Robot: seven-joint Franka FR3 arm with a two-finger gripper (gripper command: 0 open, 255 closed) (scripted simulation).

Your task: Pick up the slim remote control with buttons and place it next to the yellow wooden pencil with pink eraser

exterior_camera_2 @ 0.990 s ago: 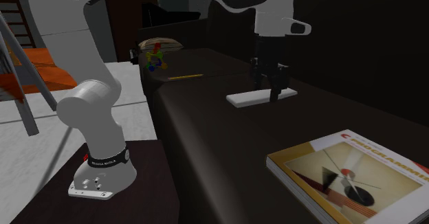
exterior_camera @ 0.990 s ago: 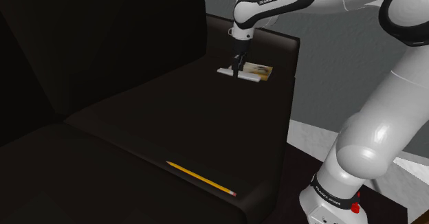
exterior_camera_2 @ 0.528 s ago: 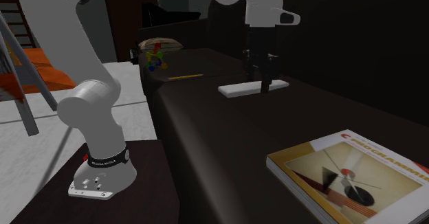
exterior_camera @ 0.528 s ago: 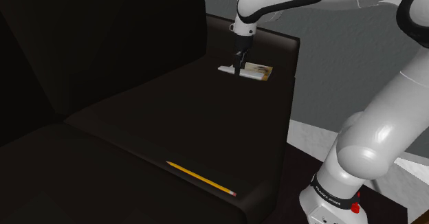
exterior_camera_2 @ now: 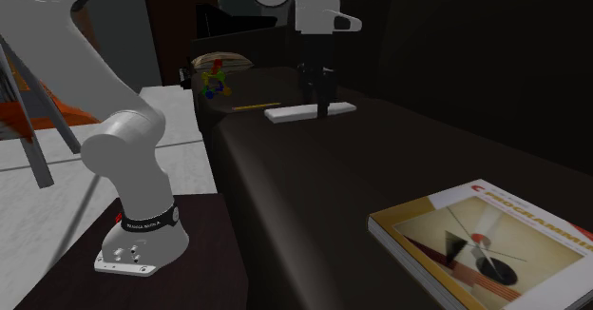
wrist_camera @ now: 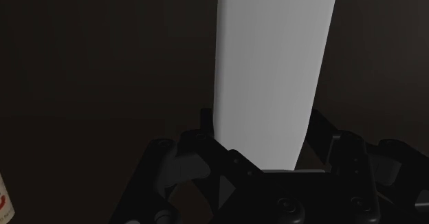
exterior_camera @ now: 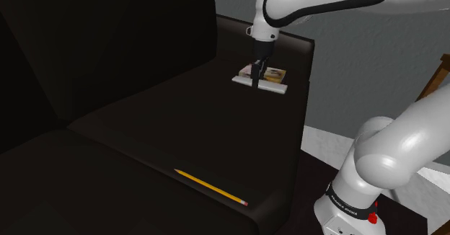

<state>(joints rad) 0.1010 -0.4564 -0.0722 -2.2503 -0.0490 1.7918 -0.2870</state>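
The remote (exterior_camera: 268, 86) is a plain white slim slab, and no buttons show on it. My black gripper (exterior_camera: 257, 83) is shut on it near its middle and holds it level a little above the dark sofa seat (exterior_camera: 180, 125). In the second exterior view the remote (exterior_camera_2: 295, 113) hangs under the gripper (exterior_camera_2: 321, 109). From the wrist, the remote (wrist_camera: 271, 71) runs lengthwise away from the gripper (wrist_camera: 258, 157). The yellow pencil (exterior_camera: 210, 187) with a pink eraser lies near the seat's front edge, far from the remote. Another view has the pencil (exterior_camera_2: 255, 106) just beyond the remote.
A book (exterior_camera: 275, 73) lies on the seat behind the remote, and the same book (exterior_camera_2: 485, 251) fills the second exterior view's lower right. The tall dark backrest (exterior_camera: 108, 39) rises along the shoulder view's left. A colourful toy (exterior_camera_2: 215, 80) sits on the sofa's far seat.
The gripper has lifted the remote off the seat and carried it away from the book, toward the pencil's end of the sofa. The pencil and book have not moved.
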